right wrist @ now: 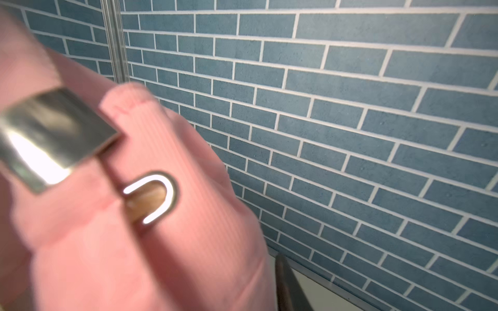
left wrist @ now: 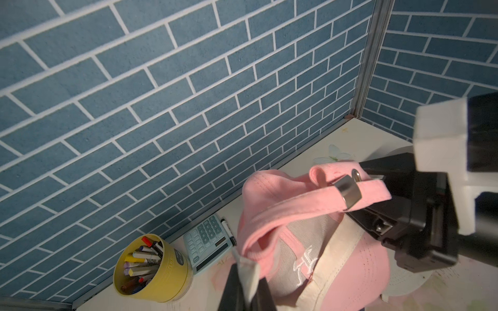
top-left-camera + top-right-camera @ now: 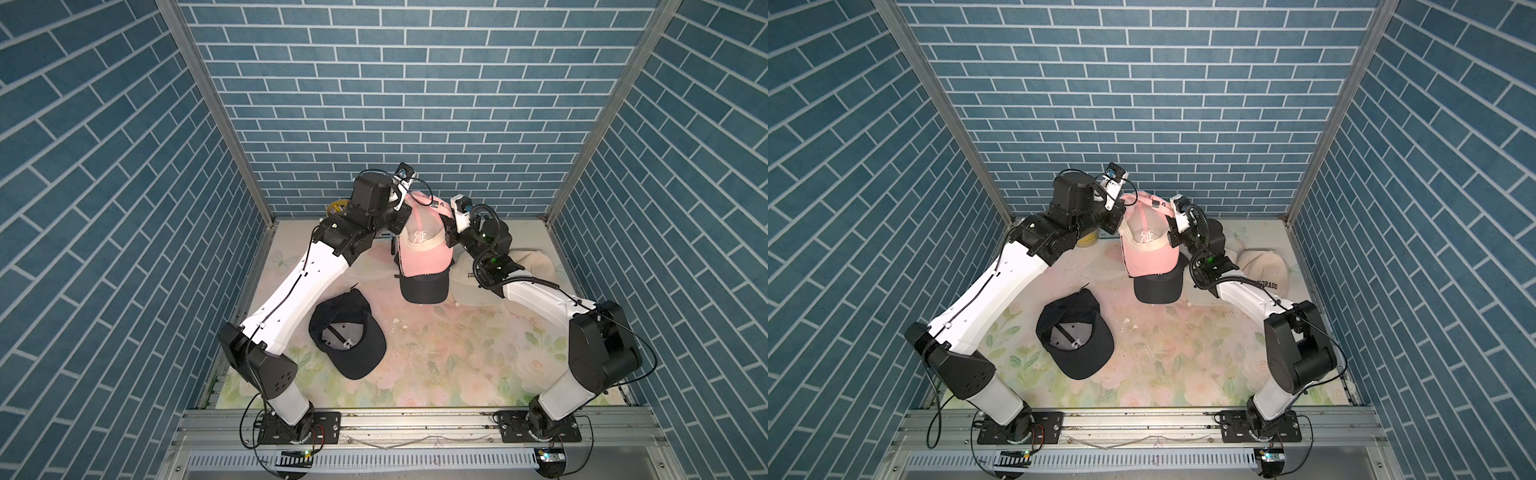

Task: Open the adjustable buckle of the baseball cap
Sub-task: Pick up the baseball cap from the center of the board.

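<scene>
Both arms lean far out over the desk [image 3: 436, 365] and meet up high near the back wall [image 3: 374, 104]. The left arm [image 3: 299, 286] slopes up long and straight, then its wrist bends in. The right arm [image 3: 536, 293] is folded at the elbow and pokes in from the other side.

The pink cap [image 3: 424, 253] hangs in the air between the two pincers, brim lowest. The left pincer [image 2: 246, 282] is pressed together and pinches the cap's edge by a white tag [image 2: 248, 269]. The strap [image 2: 296, 207] runs from there across to the right pincer [image 2: 362, 189]. The shiny buckle [image 2: 347, 194] sits on the strap right at that pincer's tips. Its fingers [image 2: 382, 167] stand one on each side of the strap, but I cannot tell if they squeeze it.

A black cap [image 3: 424, 289] lies on the desk below both pincers.
</scene>
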You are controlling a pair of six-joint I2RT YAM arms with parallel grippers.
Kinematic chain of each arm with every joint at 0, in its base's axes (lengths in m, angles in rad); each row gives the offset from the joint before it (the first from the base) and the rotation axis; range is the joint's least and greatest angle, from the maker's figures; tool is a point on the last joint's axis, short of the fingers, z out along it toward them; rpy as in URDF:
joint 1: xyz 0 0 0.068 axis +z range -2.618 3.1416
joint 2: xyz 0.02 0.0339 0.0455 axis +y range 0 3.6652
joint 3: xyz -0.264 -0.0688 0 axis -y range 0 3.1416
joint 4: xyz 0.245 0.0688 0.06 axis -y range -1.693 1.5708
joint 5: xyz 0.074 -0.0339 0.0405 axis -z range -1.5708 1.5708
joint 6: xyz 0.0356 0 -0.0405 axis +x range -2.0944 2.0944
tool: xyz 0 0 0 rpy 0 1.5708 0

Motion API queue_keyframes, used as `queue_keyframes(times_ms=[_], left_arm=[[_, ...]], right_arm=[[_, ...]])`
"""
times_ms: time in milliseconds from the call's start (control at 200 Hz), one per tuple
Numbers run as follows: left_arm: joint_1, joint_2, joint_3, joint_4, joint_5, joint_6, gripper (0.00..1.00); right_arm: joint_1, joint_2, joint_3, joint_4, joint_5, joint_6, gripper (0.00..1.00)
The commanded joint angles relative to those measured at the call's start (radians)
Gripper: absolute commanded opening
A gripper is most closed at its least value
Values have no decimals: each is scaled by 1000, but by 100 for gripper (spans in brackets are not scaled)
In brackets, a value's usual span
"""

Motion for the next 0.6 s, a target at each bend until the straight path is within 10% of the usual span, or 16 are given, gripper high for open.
queue_keyframes(times_ms=[0,170,355,595], left_arm=[[2,19,-11,8,29,-18,0],[17,20,-67,22,41,-32,2],[20,0,-117,84,2,-6,63],[19,-72,-176,215,168,61,71]], right_arm=[[-3,-29,31,46,-5,-37,21],[-5,-45,44,6,-8,-63,4],[-8,-80,96,-196,-24,-150,0],[-14,-113,188,-476,-115,-231,0]])
